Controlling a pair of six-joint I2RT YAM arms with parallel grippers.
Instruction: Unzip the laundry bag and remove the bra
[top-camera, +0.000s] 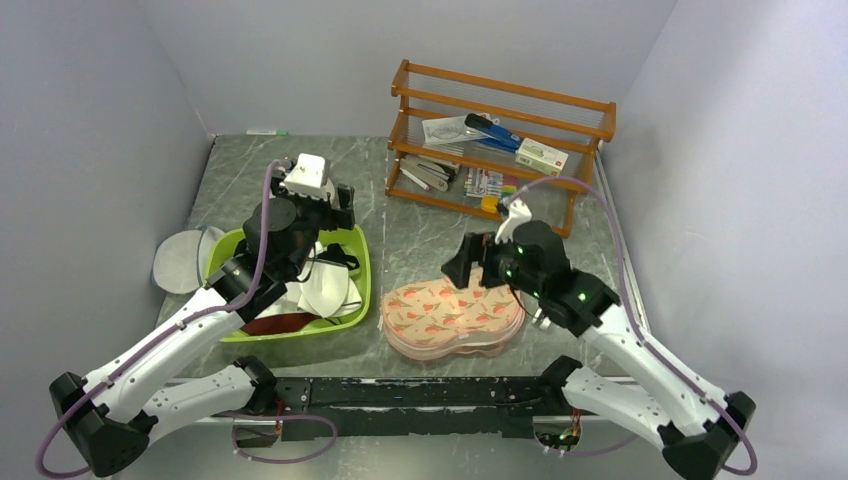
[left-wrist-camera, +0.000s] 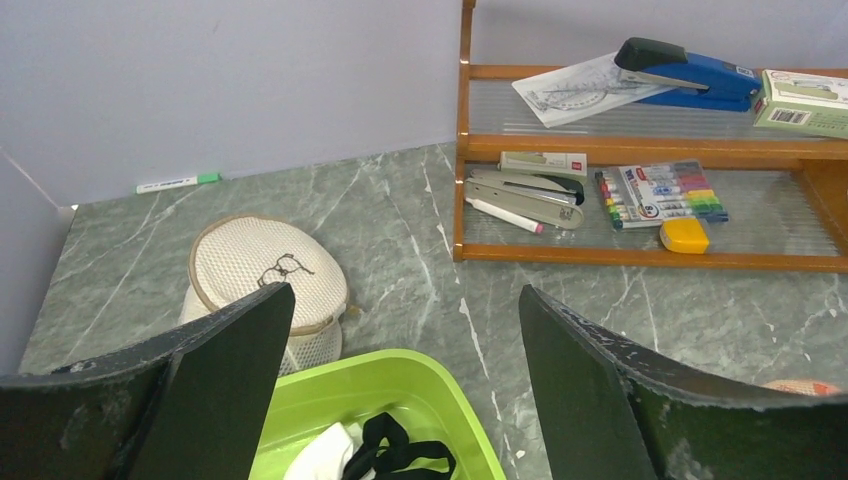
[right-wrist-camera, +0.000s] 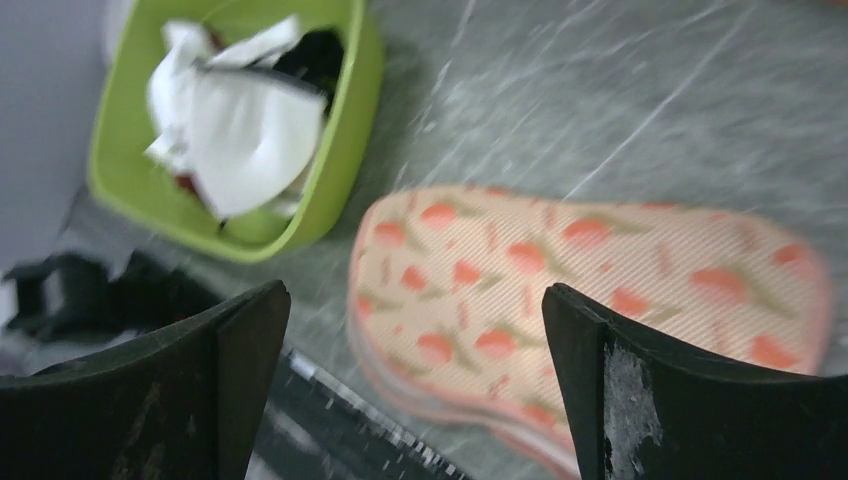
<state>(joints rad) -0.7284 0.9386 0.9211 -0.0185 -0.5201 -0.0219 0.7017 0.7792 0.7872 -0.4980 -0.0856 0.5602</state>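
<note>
The flat, kidney-shaped mesh laundry bag with a peach-and-leaf print (top-camera: 453, 318) is lying on the grey marbled tabletop (top-camera: 410, 235), just beside the lime-green plastic basin (top-camera: 356, 285). It is not being gripped by anything, and whether its zip is run open or closed cannot be told, since no zip line is being shown clearly. White and black garments with thin black straps (left-wrist-camera: 395, 458) are heaped in the basin (one may be the bra, but that cannot be settled here). Hence either stage is fitted: a bag with its contents inside, or one already emptied into the basin.

The right pincer (right-wrist-camera: 415, 385) is being held released, jaws wide, above the bag, likely so the bag is kept within reach. The left pincer (left-wrist-camera: 405, 385) is likewise spread and holding nothing, over the basin's far rim.

Two round white mesh pods (left-wrist-camera: 268, 275) are resting by the basin, one left of it and one behind it. A wooden two-shelf rack (top-camera: 500, 140) of stationery is standing against the pale back wall.
</note>
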